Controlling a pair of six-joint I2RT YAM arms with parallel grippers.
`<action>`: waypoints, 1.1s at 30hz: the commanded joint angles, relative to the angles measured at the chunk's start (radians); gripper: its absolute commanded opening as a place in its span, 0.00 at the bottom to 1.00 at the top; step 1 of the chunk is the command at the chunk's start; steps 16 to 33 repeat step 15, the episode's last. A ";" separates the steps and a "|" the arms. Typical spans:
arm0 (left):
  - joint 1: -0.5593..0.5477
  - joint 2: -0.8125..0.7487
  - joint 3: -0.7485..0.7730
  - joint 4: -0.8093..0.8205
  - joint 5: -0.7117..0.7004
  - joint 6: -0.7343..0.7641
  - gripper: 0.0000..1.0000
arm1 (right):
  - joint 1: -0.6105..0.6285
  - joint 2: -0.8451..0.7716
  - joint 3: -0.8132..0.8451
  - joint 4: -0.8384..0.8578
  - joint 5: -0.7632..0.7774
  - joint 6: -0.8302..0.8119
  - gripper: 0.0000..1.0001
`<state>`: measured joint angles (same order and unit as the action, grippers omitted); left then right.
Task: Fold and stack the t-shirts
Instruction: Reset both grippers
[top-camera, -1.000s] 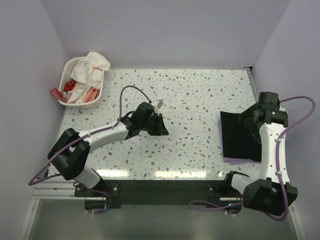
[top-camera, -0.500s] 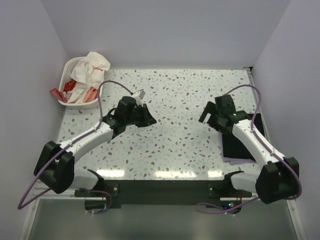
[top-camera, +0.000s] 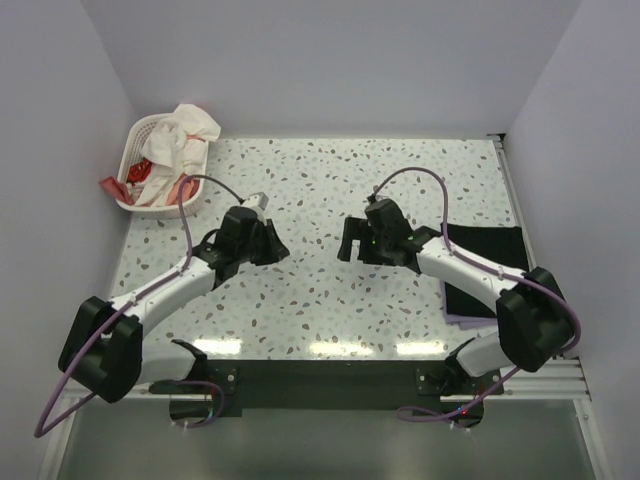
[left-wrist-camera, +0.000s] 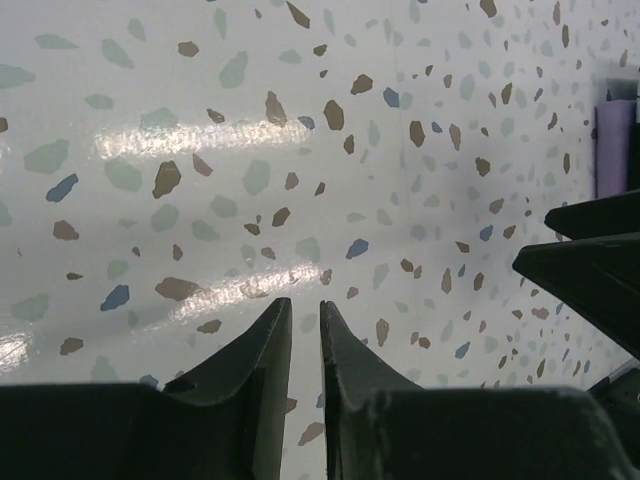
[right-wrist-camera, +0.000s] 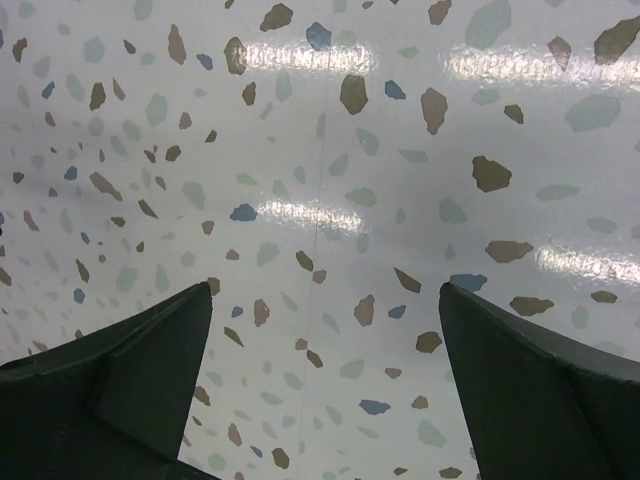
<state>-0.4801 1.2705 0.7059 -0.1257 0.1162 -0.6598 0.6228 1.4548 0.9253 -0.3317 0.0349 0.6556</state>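
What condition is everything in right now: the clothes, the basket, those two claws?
Large black cloth t-shirt: folded flat, lying on the lavender one.
Lavender-purple cloth t-shirt: folded, underneath, only edges showing.
White plastic laundry basket: upright, heaped with crumpled white and red clothes.
Left gripper: nearly closed, empty.
Right gripper: wide open, empty.

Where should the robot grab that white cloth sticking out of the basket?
Probably the bunched peak of the white cloth, at the far right corner of the laundry basket, coming straight down from above: it heaps highest there, above the rim, with loose folds to pinch.
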 joint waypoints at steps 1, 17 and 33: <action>0.005 -0.043 -0.029 0.005 -0.059 0.026 0.23 | 0.002 -0.022 -0.011 0.057 0.036 -0.046 0.99; 0.005 -0.132 -0.066 -0.011 -0.089 0.003 0.24 | 0.002 -0.093 -0.063 0.085 -0.010 -0.074 0.99; 0.005 -0.132 -0.066 -0.011 -0.089 0.003 0.24 | 0.002 -0.093 -0.063 0.085 -0.010 -0.074 0.99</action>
